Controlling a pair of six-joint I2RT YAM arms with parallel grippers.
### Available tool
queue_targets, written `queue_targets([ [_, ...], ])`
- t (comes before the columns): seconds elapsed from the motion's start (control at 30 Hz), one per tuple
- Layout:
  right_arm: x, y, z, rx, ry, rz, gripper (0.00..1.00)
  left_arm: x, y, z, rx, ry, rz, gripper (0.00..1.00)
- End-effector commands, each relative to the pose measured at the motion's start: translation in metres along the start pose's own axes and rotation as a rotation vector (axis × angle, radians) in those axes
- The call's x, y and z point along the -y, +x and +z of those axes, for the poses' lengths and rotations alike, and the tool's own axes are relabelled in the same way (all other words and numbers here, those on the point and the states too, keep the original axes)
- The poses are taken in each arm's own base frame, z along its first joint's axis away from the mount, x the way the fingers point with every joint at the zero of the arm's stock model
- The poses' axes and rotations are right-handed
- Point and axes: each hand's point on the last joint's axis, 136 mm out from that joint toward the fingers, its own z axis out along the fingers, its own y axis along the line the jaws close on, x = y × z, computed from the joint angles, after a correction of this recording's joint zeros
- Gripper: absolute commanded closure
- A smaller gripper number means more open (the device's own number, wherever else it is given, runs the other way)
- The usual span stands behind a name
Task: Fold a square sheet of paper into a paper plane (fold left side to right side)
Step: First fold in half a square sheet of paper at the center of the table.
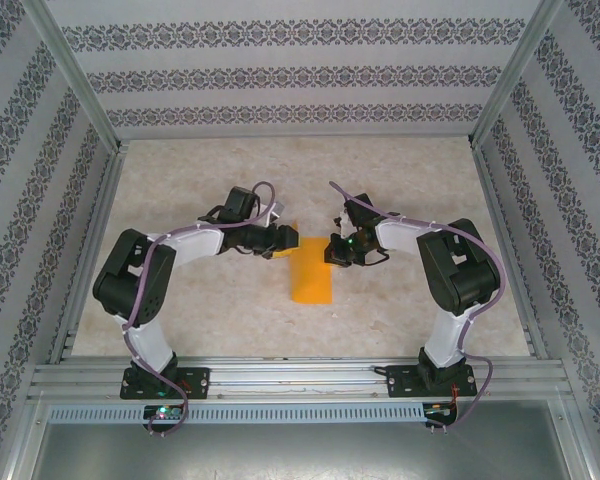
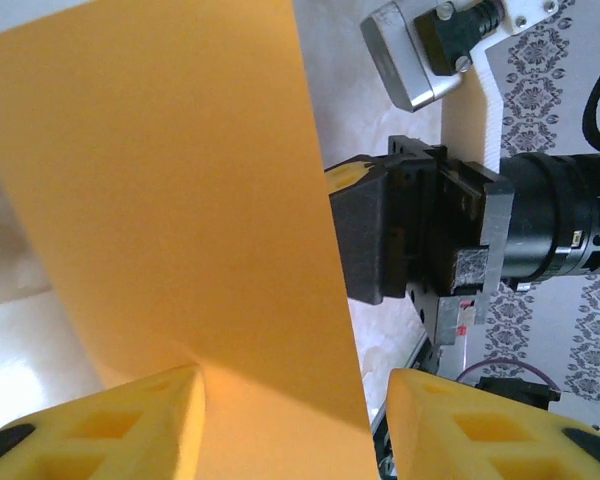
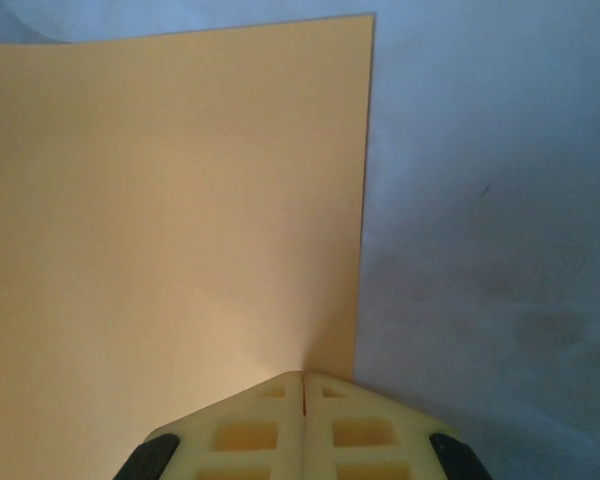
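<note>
At mid-tabletop (image 1: 230, 180) lies the sheet (image 1: 311, 272), showing as a narrow strip, so the left-to-right fold looks made; the nose and wing folds seem yet to do. Left claw (image 2: 295, 400) stands about half open astride the sheet, gripping nothing. Right claw (image 3: 302, 385) is closed, tips pressing at the sheet's edge; whether it pinches paper I cannot tell. Tabletop is beige and speckled; patterned walls (image 1: 280, 75) and metal rails (image 1: 280, 372) enclose it.

The top camera looks down from behind over the whole table (image 1: 230, 320). Each wrist camera faces along its fingers (image 2: 110, 425), very near the paper (image 1: 311, 272), which all three views share.
</note>
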Motion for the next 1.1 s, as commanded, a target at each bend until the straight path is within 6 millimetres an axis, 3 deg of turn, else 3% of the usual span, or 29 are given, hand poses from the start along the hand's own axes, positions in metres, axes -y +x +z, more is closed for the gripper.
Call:
queue_targets([
  [0.0, 0.01, 0.009, 0.009, -0.03, 0.046, 0.002, 0.99, 0.01, -0.006, 0.014, -0.009, 0.04, 0.011, 0.49],
  [0.2, -0.001, 0.003, 0.005, -0.004, -0.005, 0.0, 1.0, 0.0, -0.004, 0.025, -0.025, 0.017, 0.003, 0.54],
  [0.37, -0.01, -0.004, -0.003, 0.034, -0.054, 0.005, 1.0, -0.01, 0.0, 0.03, -0.041, -0.026, 0.0, 0.8],
  [0.5, -0.019, -0.012, -0.016, 0.086, -0.101, 0.002, 1.0, -0.016, 0.006, 0.033, -0.061, -0.05, -0.001, 0.94],
  [0.6, -0.019, -0.018, -0.034, 0.135, -0.106, -0.004, 0.87, -0.018, 0.008, 0.035, -0.068, -0.056, -0.003, 1.0],
  [0.8, -0.017, -0.016, -0.067, 0.182, -0.184, -0.003, 0.62, -0.02, 0.011, 0.037, -0.083, -0.065, -0.003, 1.0],
  [0.93, -0.034, -0.004, -0.068, 0.136, -0.308, -0.011, 0.51, -0.02, 0.012, 0.037, -0.085, -0.066, -0.005, 1.0],
  [1.07, -0.045, 0.003, -0.057, 0.101, -0.39, 0.001, 0.48, -0.02, 0.012, 0.038, -0.086, -0.067, -0.007, 1.0],
])
